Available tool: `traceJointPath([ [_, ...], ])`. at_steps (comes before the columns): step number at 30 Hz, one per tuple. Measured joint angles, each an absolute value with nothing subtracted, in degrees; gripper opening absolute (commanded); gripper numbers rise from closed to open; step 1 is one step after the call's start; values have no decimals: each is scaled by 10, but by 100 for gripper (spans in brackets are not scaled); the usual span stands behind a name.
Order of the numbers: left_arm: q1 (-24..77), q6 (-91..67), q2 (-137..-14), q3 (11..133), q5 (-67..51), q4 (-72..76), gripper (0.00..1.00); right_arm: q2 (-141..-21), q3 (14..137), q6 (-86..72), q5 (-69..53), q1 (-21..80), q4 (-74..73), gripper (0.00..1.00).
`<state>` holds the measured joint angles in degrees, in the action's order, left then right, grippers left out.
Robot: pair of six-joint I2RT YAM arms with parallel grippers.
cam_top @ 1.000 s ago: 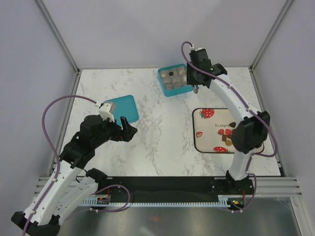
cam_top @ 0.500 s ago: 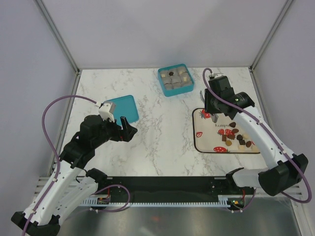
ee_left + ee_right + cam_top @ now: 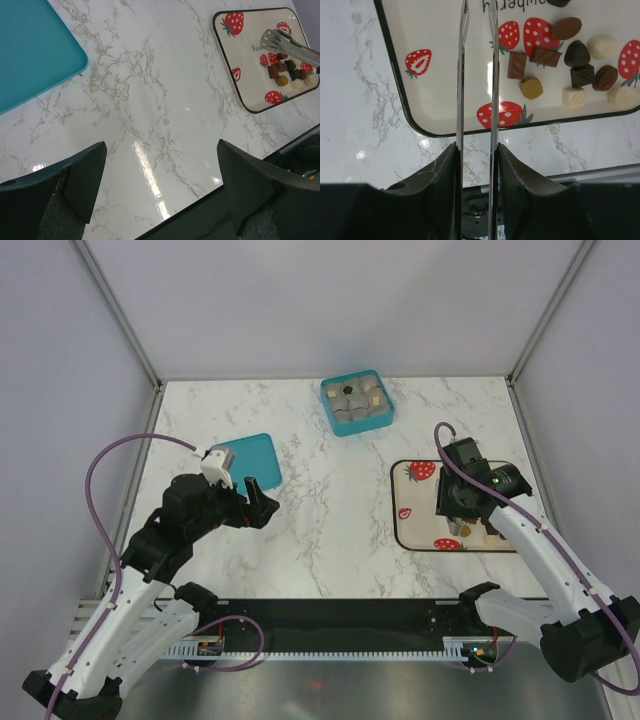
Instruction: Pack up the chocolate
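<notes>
The chocolate lies as several small brown, tan and whitish pieces on a strawberry-print tray; it also shows in the left wrist view. My right gripper is shut on a pair of metal tongs, whose two blades stand slightly apart with nothing between them. The tongs hover over the tray just left of the pile. In the top view the right gripper hangs over the tray and hides most of the pieces. My left gripper is open and empty over bare marble.
A teal box with grey compartments holding a few pieces stands at the back centre. Its flat teal lid lies by the left gripper, also seen in the left wrist view. The table's near edge runs close below the left fingers.
My right arm has swung from above the teal box back towards me, and now hangs low over the strawberry tray with the tongs. The left arm has not moved.
</notes>
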<state>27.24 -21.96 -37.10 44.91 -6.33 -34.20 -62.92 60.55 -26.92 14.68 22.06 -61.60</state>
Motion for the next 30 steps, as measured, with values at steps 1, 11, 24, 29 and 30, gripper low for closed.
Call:
traceJointPath([
  [1, 272, -220, -371, 449, -64, -342, 99, -623, 600, -274, 149, 215, -622, 44],
  [11, 272, -220, -368, 449, -66, -342, 99, -587, 581, -291, 171, 98, -639, 45],
  [24, 272, -220, -367, 449, -66, -342, 99, -620, 577, -283, 169, 60, -604, 50],
  [29, 272, -219, -367, 449, -66, -342, 99, -623, 566, -278, 165, 50, -590, 52],
  [30, 272, -220, -367, 449, -66, -342, 99, -623, 564, -276, 165, 48, -587, 52],
])
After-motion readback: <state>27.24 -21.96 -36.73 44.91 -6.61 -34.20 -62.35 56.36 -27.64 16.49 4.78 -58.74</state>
